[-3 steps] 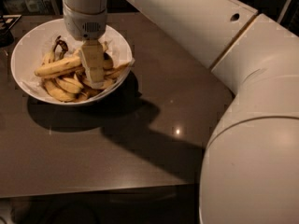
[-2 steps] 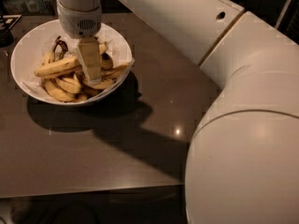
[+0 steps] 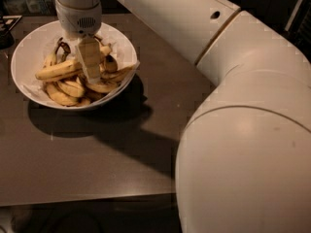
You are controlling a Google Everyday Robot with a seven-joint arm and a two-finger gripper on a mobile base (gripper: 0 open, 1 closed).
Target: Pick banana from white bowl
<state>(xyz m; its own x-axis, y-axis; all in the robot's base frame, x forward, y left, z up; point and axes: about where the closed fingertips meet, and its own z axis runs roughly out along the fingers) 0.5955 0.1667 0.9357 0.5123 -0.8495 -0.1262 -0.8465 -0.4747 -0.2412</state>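
Dark brown table (image 3: pixel 87 169), dim room, clutter at the top left too dark to read. Bowl (image 3: pixel 122 37) sits at the far left of the table, white, lined with crumpled paper (image 3: pixel 132 66) that pokes over its right rim.

Bowl holds a heap of bananas. The banana (image 3: pixel 57 71) wanted is the long, nearly straight one, lying across the top of the heap from the left wall up toward the right. Shorter curved ones (image 3: pixel 65 93) lie under and in front of it, some dark-blotched.

Gripper (image 3: pixel 91 74) points straight down into the bowl, low over the heap, crossing the banana about its middle. Cannot tell whether it is released or clenched, but it does not have anything. Arm (image 3: pixel 243 130) fills the right half of the view.

Risks, as judged from here:
- Gripper sits among several fruits at once; closing may catch a short neighbour instead of, or along with, the banana.
- A grip off the banana's middle would let it tip and slide out on the lift.
- Soft skin; a hard squeeze could bruise or split it.
- Paper lining may snag and come up too.
- A downward push near the rim could tilt or shift the bowl.
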